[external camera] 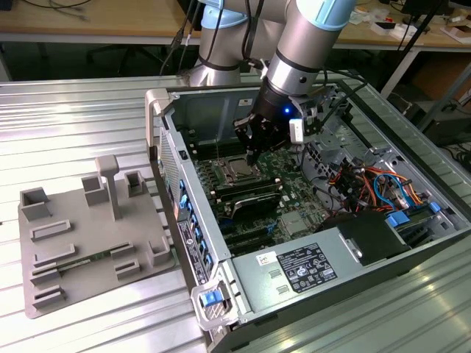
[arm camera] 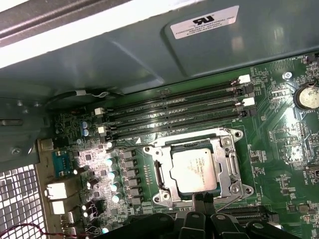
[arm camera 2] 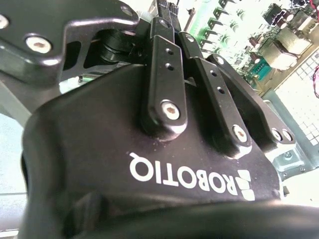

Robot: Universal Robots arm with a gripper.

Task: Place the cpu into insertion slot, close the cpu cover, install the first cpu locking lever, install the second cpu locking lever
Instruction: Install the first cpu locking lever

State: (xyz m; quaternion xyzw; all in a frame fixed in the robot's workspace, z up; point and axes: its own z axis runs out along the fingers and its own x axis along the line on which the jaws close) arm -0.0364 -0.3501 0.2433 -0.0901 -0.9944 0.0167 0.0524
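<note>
The open computer case (external camera: 221,243) fills the middle and right of the exterior view, lying on a ribbed metal table (external camera: 73,118). To its left in that frame sits a fixture tray (external camera: 81,243). The arm comes down from the upper middle, its gripper (external camera: 252,151) just above the insertion slot (external camera: 235,173) at the frame's centre. In the first wrist view the cpu (arm camera: 194,169) lies in the slot, the cpu cover (arm camera: 164,172) lying around it. The memory slots (arm camera: 174,112) run beside the socket, between it and the case wall (arm camera: 124,55).
</note>
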